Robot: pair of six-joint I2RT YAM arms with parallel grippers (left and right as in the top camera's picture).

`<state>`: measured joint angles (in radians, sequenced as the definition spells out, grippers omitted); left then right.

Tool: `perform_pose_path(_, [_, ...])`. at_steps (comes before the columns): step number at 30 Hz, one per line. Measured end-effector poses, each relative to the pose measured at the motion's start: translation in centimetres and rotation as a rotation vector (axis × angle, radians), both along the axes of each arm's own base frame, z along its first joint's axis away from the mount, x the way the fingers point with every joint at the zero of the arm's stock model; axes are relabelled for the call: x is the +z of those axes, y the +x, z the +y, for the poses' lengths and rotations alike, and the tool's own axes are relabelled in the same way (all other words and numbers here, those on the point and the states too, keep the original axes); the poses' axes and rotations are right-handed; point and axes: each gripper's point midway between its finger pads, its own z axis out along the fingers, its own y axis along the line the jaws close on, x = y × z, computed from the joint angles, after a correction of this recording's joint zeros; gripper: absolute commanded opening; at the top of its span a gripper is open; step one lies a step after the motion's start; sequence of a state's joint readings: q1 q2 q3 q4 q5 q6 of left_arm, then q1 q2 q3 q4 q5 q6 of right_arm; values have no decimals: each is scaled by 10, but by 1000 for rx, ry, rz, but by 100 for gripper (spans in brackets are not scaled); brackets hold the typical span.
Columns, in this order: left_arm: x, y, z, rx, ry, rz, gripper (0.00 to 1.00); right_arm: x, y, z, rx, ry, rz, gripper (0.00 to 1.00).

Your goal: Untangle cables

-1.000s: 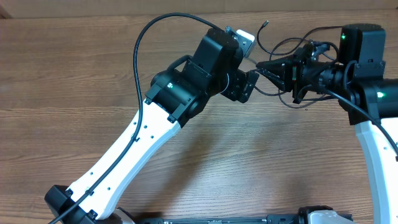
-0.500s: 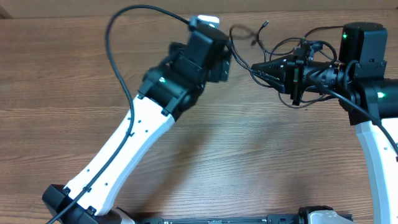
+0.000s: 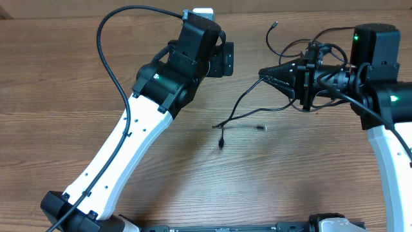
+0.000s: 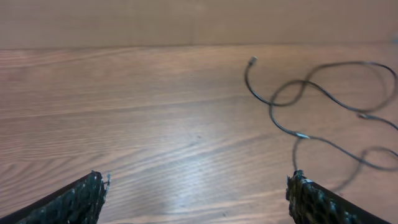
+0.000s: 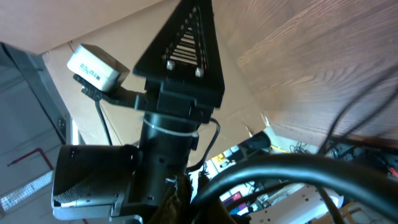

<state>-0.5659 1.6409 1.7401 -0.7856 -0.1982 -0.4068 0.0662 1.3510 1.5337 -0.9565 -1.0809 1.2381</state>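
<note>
Overhead, we see the cables (image 3: 243,98) on the right half of the table (image 3: 64,77), toward its far edge. Loops bunch around the right end effector (image 3: 264,72), which is closed to a point. A strand leaves right at its tip, so we judge it pinched there. Two loose strands trail toward the table's middle and end in small plugs hanging in the air. The left end effector (image 3: 224,59) sits apart from them near the far edge.

Left wrist: the left end effector (image 4: 196,194) stands wide with only bare wood between its fingers, holding nothing. Beyond it the cables (image 4: 297,135) snake in open loops, one metal-tipped end free. We judge these cords light, limp and very thin, so they could easily slip from the pads. A hard pull could tighten a crossing into a knot. The best hold looks to be a single strand clear of any crossing, or just behind a plug, where the cord is stiffest.

Right wrist: the right end effector (image 5: 198,9) shows its fingers pressed together. We cannot make out a cord at the tip here, and the dark strands at the right are too blurred to name.
</note>
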Motion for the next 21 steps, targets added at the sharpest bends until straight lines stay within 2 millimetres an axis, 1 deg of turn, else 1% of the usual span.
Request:
perform_pose_path(4, [-5,-6,-7,-98,-10,37,95,-3,4,-2,-24,-21,-3,4])
perform_pose_path(6, [-7,-12,-8,-163,-11,62,94,-5,7,-4,-40,-35,-6,4])
perform_pose_path(8, [-7,-23,-8,-233,-16,88,93,-7,9,-5,-54,-47,-7,4])
perform_pose_path(10, [-1,-36,-9,-310,-28,96,93,-9,11,-7,-69,-61,-8,4])
perform_pose_path(16, [33,-79,-18,-538,-63,36,91,-11,15,-10,-91,-79,-10,4])
perform_pose_path(18, [39,-91,-24,-615,-72,19,91,-11,15,-10,-91,-79,-10,4])
perform_pose_path(21, [40,-102,-31,-707,-78,10,90,-11,15,-10,-93,-81,-10,4])
